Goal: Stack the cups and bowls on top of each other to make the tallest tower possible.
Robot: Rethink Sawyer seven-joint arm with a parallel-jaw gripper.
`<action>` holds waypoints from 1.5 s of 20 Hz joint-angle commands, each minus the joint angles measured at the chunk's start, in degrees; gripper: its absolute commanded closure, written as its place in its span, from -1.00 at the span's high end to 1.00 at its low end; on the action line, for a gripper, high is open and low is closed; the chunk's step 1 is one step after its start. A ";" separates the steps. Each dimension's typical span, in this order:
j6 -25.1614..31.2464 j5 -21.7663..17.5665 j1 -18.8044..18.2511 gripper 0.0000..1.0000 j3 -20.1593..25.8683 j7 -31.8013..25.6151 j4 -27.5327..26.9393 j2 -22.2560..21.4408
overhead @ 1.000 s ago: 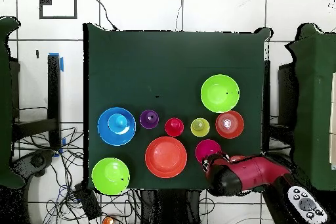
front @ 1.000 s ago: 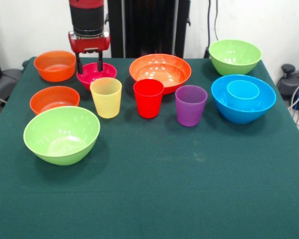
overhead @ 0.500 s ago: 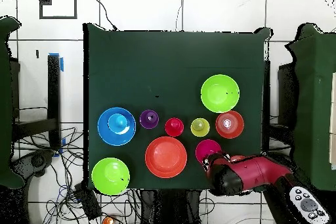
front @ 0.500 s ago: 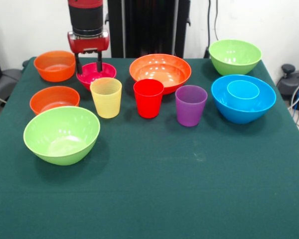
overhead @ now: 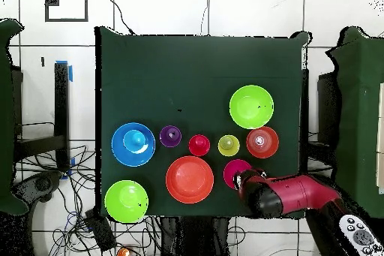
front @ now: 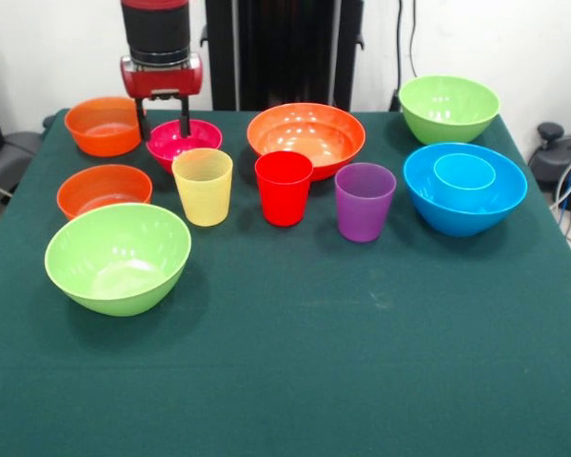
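From the front, the big blue bowl (front: 464, 188) holds the light blue cup (front: 464, 170) — it stands upright in the middle. All the other bowls hold nothing. The gripper (front: 162, 124) hangs over the small magenta bowl (front: 185, 143), its two black fingers (front: 185, 118) spread apart, one on each side of the bowl's far rim, gripping nothing. A small orange bowl (front: 105, 126) sits beside it, and another (front: 104, 188) lies nearer, just behind a big lime green bowl (front: 118, 257). The yellow cup (front: 203, 187), red cup (front: 284, 188) and purple cup (front: 364, 202) stand in a row, mouths up. Behind them is the wide orange bowl (front: 306, 136); the second lime green bowl (front: 448, 108) sits at the far corner. Everything is shiny plastic on a dark green table cloth (front: 314, 362), with a white wall behind.

From above, the red arm (overhead: 289, 195) reaches in over the magenta bowl (overhead: 235, 170). The blue bowl (overhead: 133, 144) with its cup sits on the other side. The floor (overhead: 150, 13) has white tiles — cables lie around.
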 commanded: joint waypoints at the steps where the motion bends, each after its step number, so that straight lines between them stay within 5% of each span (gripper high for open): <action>1: 6.87 1.74 0.63 1.00 6.09 -11.18 0.08 -0.74; 20: 8.23 1.55 -0.89 1.00 8.38 -10.81 0.84 -1.81; 30: 5.58 -2.77 -1.76 1.00 6.84 -10.46 -2.18 4.27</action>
